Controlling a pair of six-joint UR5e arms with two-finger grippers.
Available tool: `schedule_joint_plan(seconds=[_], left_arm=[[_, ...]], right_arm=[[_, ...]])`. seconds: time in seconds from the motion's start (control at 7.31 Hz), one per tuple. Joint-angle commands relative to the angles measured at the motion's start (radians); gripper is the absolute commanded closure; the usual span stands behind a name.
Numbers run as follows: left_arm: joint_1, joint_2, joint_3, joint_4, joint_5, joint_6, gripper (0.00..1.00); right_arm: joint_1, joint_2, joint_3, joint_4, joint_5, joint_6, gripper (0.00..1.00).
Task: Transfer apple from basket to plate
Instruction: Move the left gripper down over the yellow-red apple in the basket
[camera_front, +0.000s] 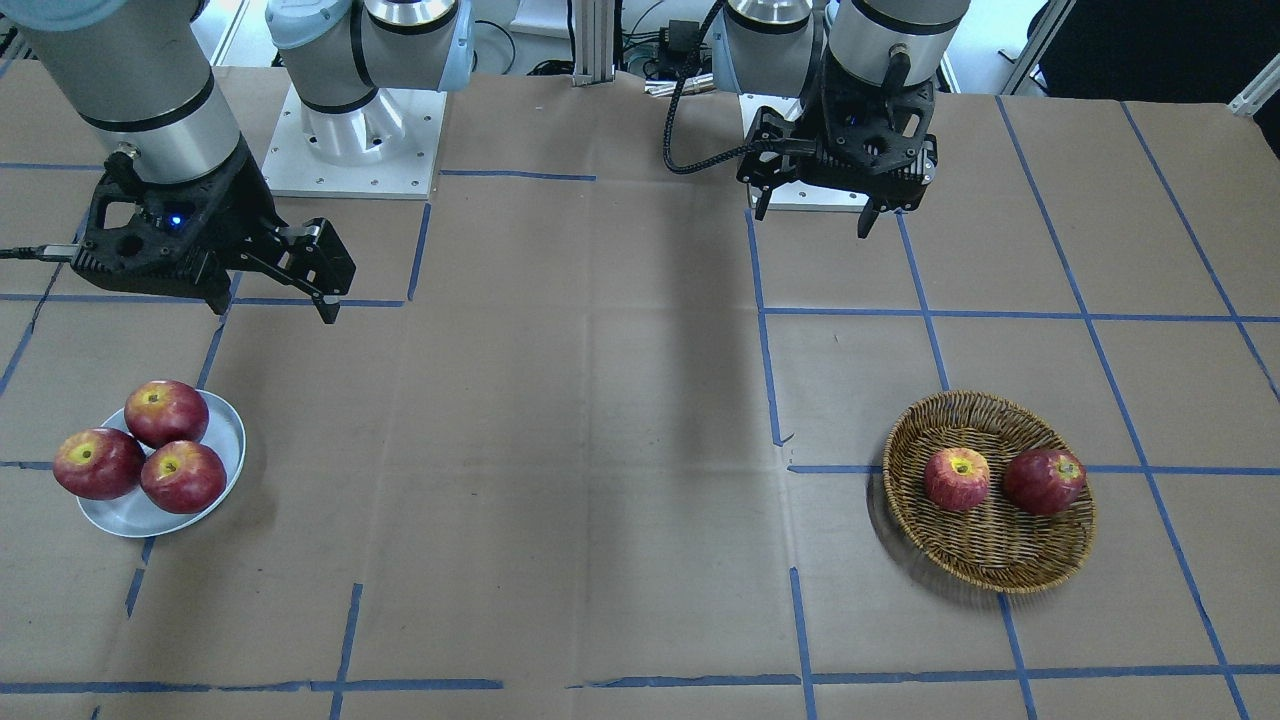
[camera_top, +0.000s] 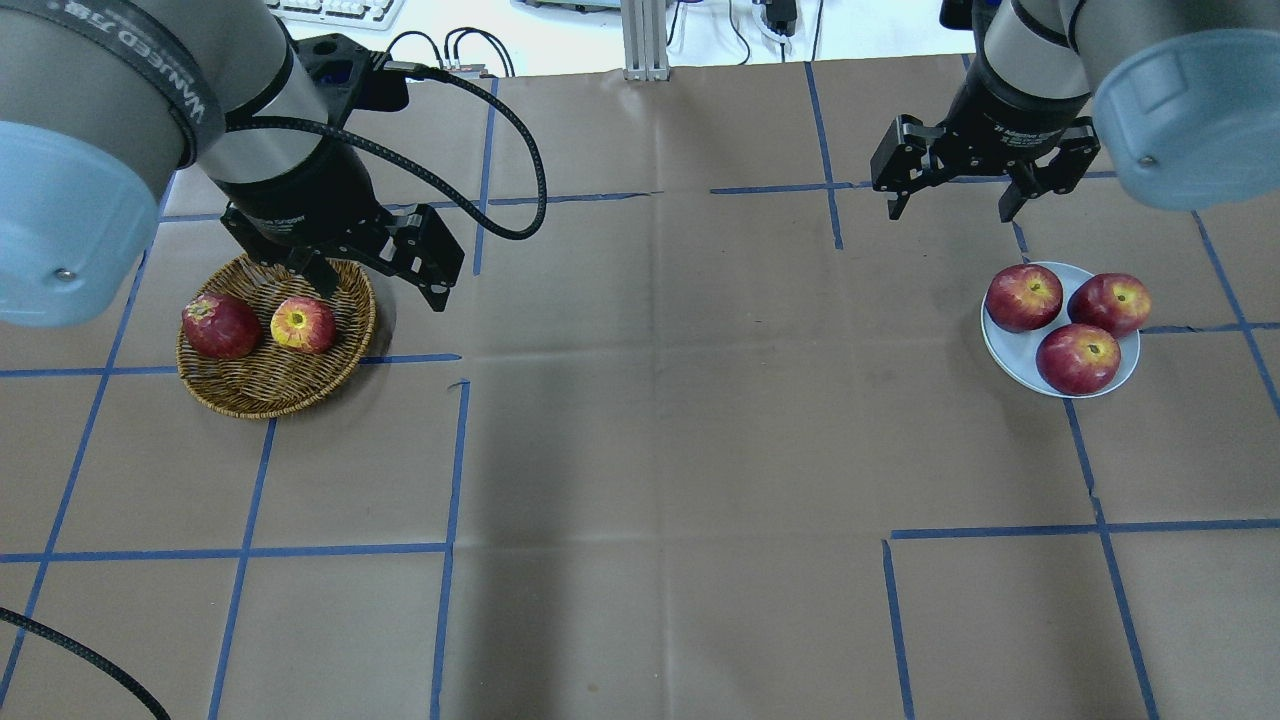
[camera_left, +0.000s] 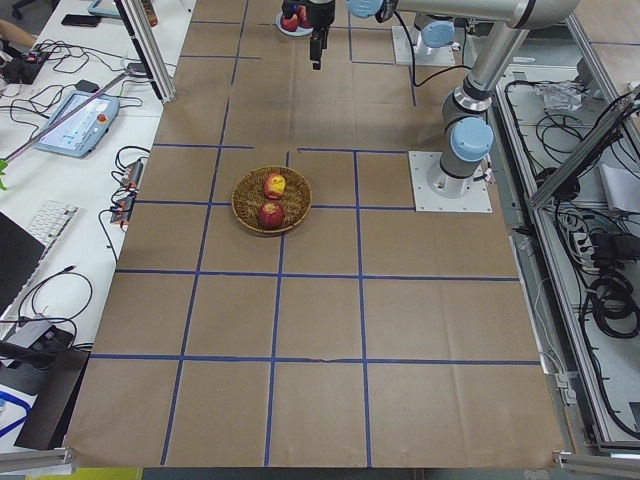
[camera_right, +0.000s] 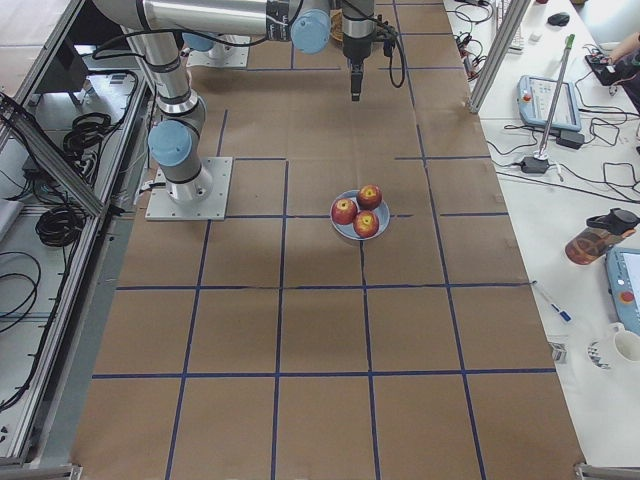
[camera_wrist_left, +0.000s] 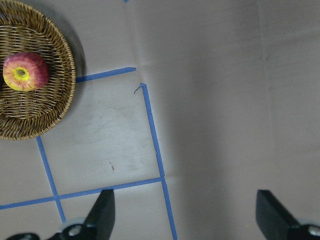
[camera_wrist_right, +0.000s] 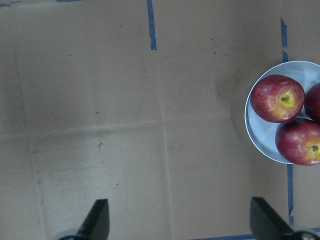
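Note:
The wicker basket (camera_top: 262, 392) sits at the table's left and holds two apples. The lighter apple (camera_top: 303, 325) has a yellow stem patch. It lies beside a darker red apple (camera_top: 221, 325). My left gripper (camera_top: 375, 285) hovers open and empty above the table, to the right of the basket. In the left wrist view the apple (camera_wrist_left: 25, 71) and basket (camera_wrist_left: 52, 107) sit at the top left, away from the open gripper (camera_wrist_left: 185, 215). The pale plate (camera_top: 1008, 350) at the right holds three dark red apples. My right gripper (camera_top: 950, 212) hangs open and empty beyond the plate.
Brown paper with blue tape lines covers the table (camera_top: 650, 420). The three apples (camera_front: 150, 450) fill most of the plate (camera_front: 120, 517). The arm bases (camera_front: 350, 130) stand along the robot's edge. The basket (camera_front: 990, 562) is far from the plate.

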Motion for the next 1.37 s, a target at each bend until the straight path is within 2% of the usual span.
schedule_joint_plan(seconds=[0.0, 0.96, 1.23], left_arm=[[0.000, 0.002, -0.001, 0.002, 0.000, 0.000, 0.01], [0.011, 0.012, 0.002, 0.026, 0.000, -0.024, 0.01], [0.070, 0.018, -0.004, 0.043, 0.012, 0.062, 0.01]], right_arm=[[0.000, -0.003, -0.010, 0.007, -0.001, -0.001, 0.00], [0.000, 0.011, -0.047, 0.017, 0.002, -0.002, 0.00], [0.000, 0.014, -0.047, 0.017, 0.002, -0.006, 0.00]])
